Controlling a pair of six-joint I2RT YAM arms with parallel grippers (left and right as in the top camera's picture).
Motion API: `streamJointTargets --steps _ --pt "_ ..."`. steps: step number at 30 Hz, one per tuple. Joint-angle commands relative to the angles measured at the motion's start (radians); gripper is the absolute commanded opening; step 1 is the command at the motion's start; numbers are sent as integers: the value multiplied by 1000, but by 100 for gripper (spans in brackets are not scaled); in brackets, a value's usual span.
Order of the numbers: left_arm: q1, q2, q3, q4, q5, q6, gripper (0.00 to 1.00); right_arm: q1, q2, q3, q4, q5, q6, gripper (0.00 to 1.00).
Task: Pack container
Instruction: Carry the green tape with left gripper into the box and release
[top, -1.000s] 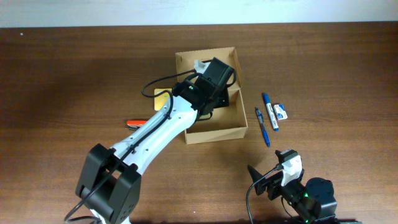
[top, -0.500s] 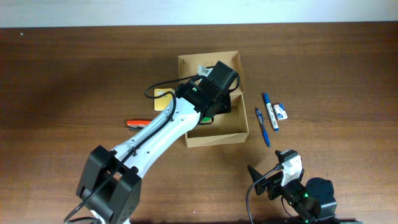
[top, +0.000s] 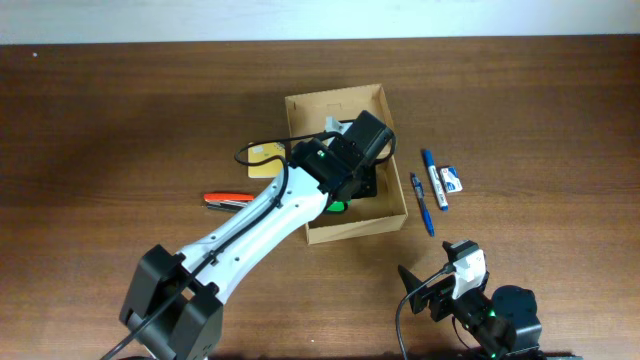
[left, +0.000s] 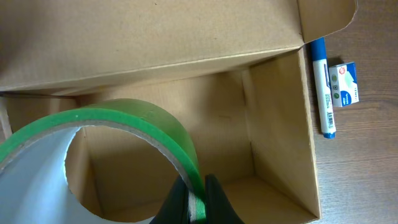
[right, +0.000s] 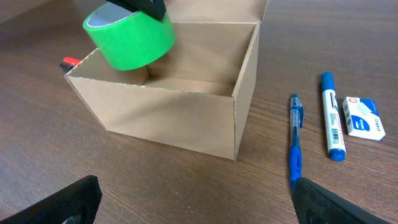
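The left gripper (left: 196, 199), clamped on the green tape roll (right: 129, 37), holds it over the container (top: 352, 227), which sits mid-surface with a blue pen (top: 421, 203) at its 3 o'clock. It should lower the roll clear of the walls before releasing. The right gripper (right: 196, 205) idles, fingers apart.

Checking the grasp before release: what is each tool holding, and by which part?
The left tool pinches the round green tape roll by its wall, above the tan cardboard box. The right tool holds nothing.
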Motion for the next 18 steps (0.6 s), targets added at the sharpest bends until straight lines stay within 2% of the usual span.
streamJointTargets --steps 1,4,9,12,18 --pt "0 -46 -8 -9 -18 -13 2 5 -8 -6 2 -10 5 99" --pt "0 -43 -9 -42 -8 -13 2 5 -8 -6 2 -10 5 100" --pt "1 -5 -9 -20 -15 -13 2 5 -8 -6 2 -10 5 99" --pt "2 0 -9 2 -71 -13 2 5 -8 -6 2 -10 5 99" --pt "1 42 -9 5 -62 -13 2 5 -8 -6 2 -10 5 99"
